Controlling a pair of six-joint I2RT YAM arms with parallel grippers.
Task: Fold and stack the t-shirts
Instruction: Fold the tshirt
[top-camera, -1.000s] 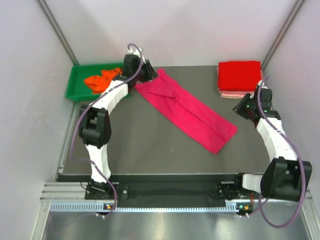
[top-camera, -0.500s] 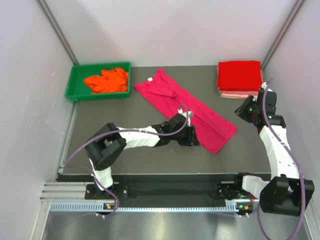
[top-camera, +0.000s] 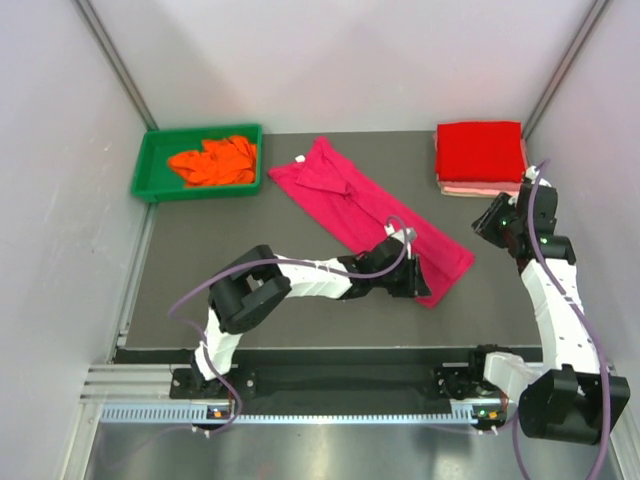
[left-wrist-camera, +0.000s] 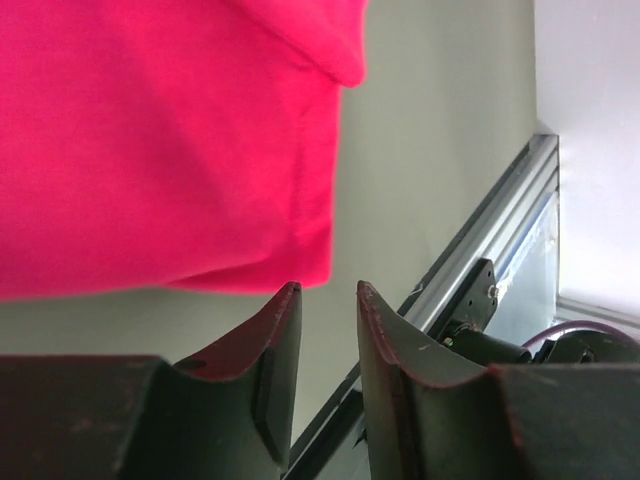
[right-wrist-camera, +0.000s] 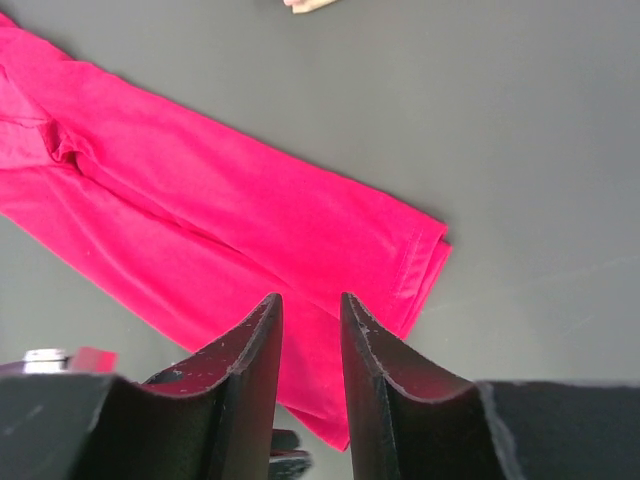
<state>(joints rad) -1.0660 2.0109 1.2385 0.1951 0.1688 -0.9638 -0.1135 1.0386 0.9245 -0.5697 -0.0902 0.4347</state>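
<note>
- Diagonally across the table (top-camera: 230, 240), the magenta-pink t-shirt (top-camera: 370, 215) lies folded lengthwise. Its near hem is just beyond the left gripper (left-wrist-camera: 328, 290), whose jaws are slightly apart and empty.
- Right gripper (right-wrist-camera: 310, 300) hangs off to the right of that hem end, narrowly parted, holding nothing.
- From above, the left gripper's tip is easy to tell from the cloth.
- Half a second ago the left gripper sat further left along the strip.
</note>
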